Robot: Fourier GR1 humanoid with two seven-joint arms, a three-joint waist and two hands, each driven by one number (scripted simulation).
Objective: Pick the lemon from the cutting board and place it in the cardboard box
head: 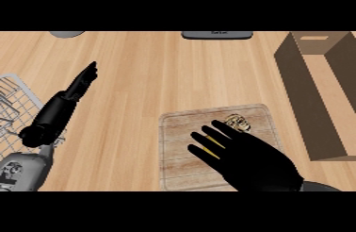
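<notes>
Wooden tabletop [153,75], light grain. Cutting board [181,151] lies front-centre. Right hand [254,162] spread over the board, fingers straight, holding nothing; yellow streaks show between its fingers. Small pale-yellow item [238,122] sits on the board's far part, just beside the uppermost finger (lemon? can't confirm). Cardboard box [313,92] at right, open-topped, apart from board. Left hand [82,82] at left, fingers straight, beside wire rack [17,101]
</notes>
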